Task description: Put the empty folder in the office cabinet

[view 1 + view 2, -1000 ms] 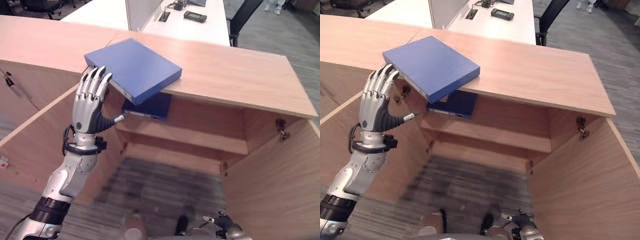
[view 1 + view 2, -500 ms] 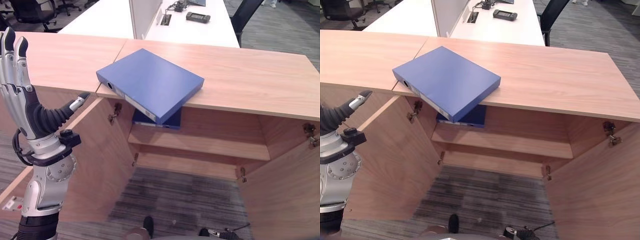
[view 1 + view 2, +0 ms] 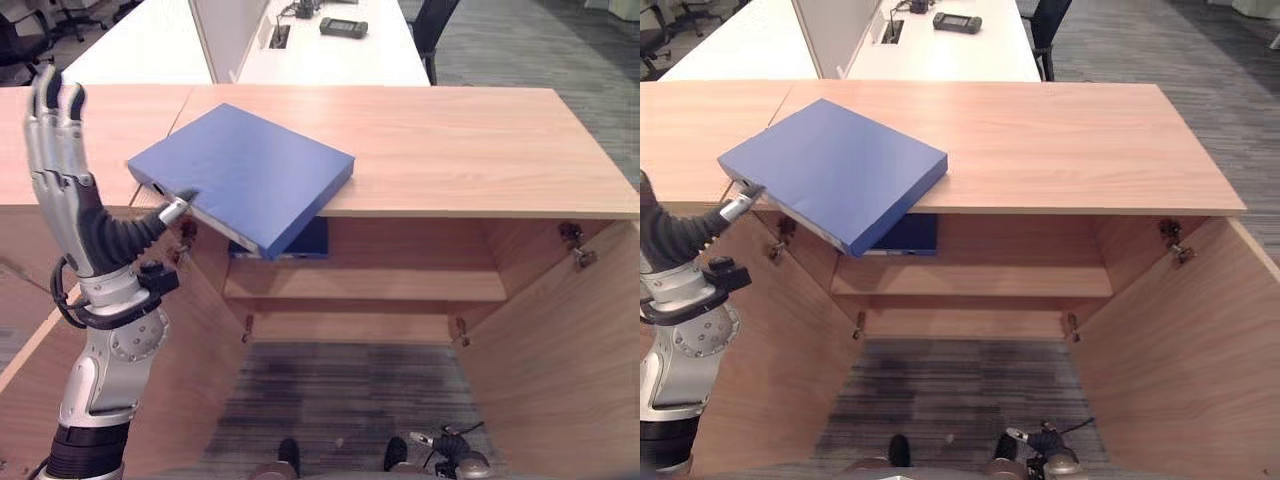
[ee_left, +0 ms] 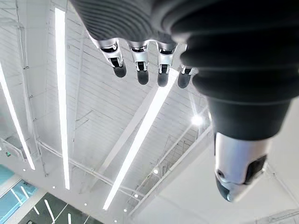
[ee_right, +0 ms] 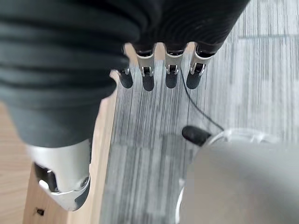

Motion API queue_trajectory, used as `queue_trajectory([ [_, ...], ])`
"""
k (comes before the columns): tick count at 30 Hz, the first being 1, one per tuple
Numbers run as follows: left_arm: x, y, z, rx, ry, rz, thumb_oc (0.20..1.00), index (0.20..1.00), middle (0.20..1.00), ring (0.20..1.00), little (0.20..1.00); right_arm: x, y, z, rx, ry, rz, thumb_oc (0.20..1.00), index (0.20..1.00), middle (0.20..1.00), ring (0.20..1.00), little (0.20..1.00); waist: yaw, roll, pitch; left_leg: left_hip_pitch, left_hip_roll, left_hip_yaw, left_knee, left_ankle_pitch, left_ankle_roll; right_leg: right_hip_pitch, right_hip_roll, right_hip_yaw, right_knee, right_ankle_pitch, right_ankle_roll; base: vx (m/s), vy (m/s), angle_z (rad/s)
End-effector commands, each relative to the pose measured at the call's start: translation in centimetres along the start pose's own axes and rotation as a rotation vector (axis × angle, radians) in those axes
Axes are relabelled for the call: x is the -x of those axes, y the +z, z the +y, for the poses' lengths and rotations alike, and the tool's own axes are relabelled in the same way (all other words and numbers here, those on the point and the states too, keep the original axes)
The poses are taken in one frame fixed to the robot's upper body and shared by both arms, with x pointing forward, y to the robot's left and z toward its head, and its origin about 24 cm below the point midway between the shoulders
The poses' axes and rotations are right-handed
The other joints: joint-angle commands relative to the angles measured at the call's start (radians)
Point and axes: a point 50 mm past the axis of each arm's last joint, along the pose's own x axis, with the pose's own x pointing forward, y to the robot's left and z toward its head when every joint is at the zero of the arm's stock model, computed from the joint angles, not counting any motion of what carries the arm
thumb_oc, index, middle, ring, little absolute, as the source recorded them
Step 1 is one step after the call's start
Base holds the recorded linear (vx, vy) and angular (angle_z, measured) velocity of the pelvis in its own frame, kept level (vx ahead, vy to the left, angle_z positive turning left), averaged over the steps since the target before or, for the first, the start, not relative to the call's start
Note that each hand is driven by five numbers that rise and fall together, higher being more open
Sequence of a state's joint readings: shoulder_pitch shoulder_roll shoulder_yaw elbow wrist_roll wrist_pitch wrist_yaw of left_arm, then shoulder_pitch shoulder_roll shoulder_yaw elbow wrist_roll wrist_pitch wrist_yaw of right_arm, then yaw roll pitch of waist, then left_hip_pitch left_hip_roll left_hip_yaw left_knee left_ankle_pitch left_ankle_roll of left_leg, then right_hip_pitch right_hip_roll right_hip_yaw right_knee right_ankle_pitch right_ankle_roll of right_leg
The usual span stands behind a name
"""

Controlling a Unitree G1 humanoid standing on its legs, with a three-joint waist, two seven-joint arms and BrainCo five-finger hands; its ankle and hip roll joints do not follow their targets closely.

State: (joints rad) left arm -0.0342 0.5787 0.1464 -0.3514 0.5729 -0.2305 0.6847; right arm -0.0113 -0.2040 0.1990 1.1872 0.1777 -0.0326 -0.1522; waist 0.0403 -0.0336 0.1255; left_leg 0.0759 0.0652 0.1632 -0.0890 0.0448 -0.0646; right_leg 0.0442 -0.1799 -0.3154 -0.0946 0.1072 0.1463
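A blue folder (image 3: 245, 175) lies flat on the wooden cabinet top (image 3: 480, 150), with its near corner hanging over the front edge. My left hand (image 3: 85, 215) stands upright to the left of it, open, fingers straight. Its thumb tip is by the folder's spine corner; I cannot tell whether it touches. Below, the cabinet is open, and a darker blue folder (image 3: 305, 240) lies on its upper shelf (image 3: 400, 285). My right hand (image 5: 171, 70) hangs low over the carpet, open and holding nothing.
The cabinet's left door (image 3: 195, 330) and right door (image 3: 570, 360) swing out toward me on either side of the opening. Behind the cabinet is a white desk (image 3: 330, 55) with a black device (image 3: 343, 27) and an office chair (image 3: 430, 20).
The view has shifted. My left hand left the folder's edge, swung out to the left, and now stands closer again with its thumb by the spine. The folder stays on top.
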Motion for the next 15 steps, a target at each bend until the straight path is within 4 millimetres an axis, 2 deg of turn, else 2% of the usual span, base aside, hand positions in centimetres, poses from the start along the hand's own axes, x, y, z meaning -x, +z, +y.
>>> queue_trajectory([
  [1, -0.3, 0.9, 0.3, 0.062, -0.064, -0.050, 1.000, 1.000, 1.000, 1.000, 1.000, 0.1, 0.3, 1.8, -0.004, 0.056, -0.012, 1.000, 1.000, 1.000, 1.000, 1.000, 0.005, -0.043, -0.025, 0.010, -0.017, -0.026, 0.067, -0.152, 0.004, -0.062, -0.008, 0.010, 0.007, -0.046, 0.052, 0.06, -0.038, -0.03],
  [6, 0.9, 0.5, -0.7, 0.072, -0.193, -0.020, 1.000, 1.000, 1.000, 1.000, 1.000, 0.1, 0.7, 1.7, -0.011, 0.060, -0.033, 1.000, 1.000, 1.000, 1.000, 1.000, 0.005, -0.044, -0.033, 0.033, -0.010, -0.029, 0.038, -0.142, 0.001, -0.037, 0.005, 0.015, 0.007, -0.064, 0.049, 0.07, -0.022, -0.01],
  [15, 2.8, -0.8, -1.0, 0.005, -0.364, 0.019, 1.000, 1.000, 1.000, 1.000, 1.000, 0.4, 0.4, 2.3, -0.009, 0.093, -0.043, 1.000, 1.000, 1.000, 1.000, 1.000, 0.007, -0.049, -0.038, 0.050, 0.001, -0.031, 0.010, -0.134, -0.003, -0.025, 0.025, 0.032, 0.007, -0.082, 0.041, 0.00, -0.001, 0.00],
])
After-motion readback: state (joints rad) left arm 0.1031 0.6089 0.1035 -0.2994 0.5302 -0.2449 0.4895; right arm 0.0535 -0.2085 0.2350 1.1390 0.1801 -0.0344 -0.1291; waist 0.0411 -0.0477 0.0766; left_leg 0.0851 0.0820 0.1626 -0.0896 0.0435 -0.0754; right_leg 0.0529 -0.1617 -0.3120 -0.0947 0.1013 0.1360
